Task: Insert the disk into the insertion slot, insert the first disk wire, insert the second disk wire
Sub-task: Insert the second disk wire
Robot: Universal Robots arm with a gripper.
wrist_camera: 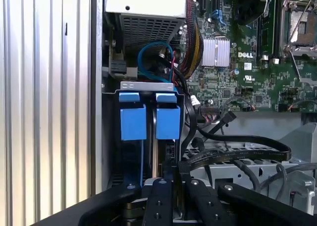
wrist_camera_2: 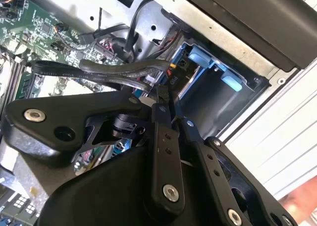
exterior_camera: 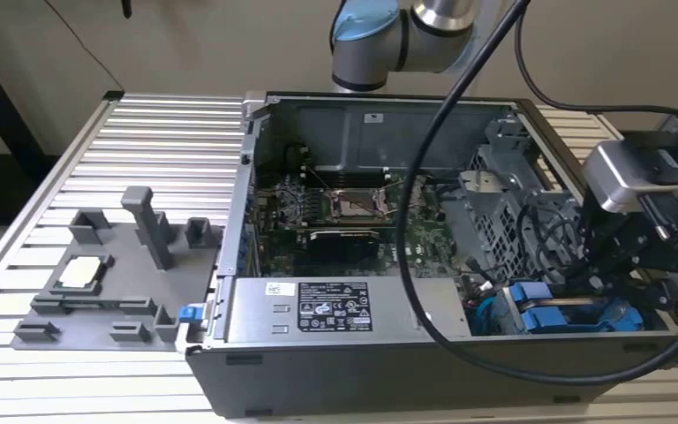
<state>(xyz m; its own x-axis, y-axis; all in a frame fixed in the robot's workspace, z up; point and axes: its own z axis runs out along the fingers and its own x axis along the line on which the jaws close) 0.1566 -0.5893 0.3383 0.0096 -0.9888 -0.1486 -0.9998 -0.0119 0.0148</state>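
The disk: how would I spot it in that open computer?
Find the open computer case, then the long grey labelled box along its front. Beside it, at the exterior view's right corner, the disk sits in its slot; bright blue plastic tabs mark it among grey metal and black cables.

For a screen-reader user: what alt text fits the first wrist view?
The claw reaches into an open computer case beside two blue plastic carrier tabs in the insertion slot, near black cables. A green motherboard lies beyond.
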